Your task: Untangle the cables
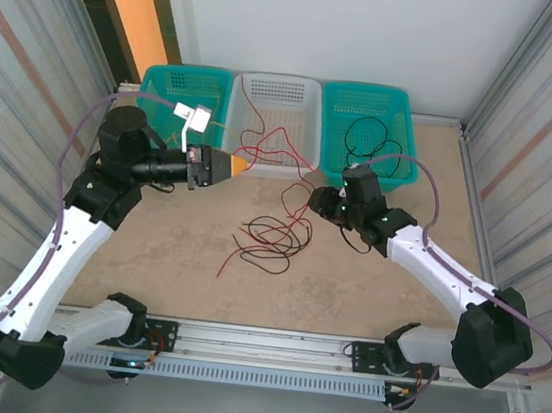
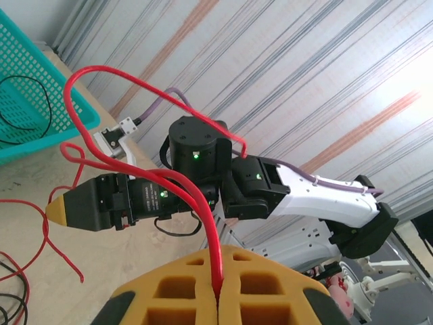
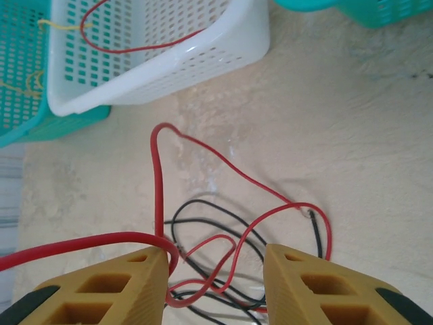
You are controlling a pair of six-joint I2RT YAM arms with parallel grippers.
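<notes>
While my left claw (image 2: 218,257) pinches a thin red wire (image 2: 213,237), my right claw (image 3: 215,254) gapes over tangled red-and-black wires (image 3: 158,183), centre of the beige worktop (image 3: 352,135).

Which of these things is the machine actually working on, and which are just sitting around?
On the job:
- red cable pinched in the left gripper
- red-and-black tangle on the table, below the open right gripper
- black cable in the right teal basket

Just standing by:
- left teal basket
- white basket
- purple-grey arm leads
</notes>
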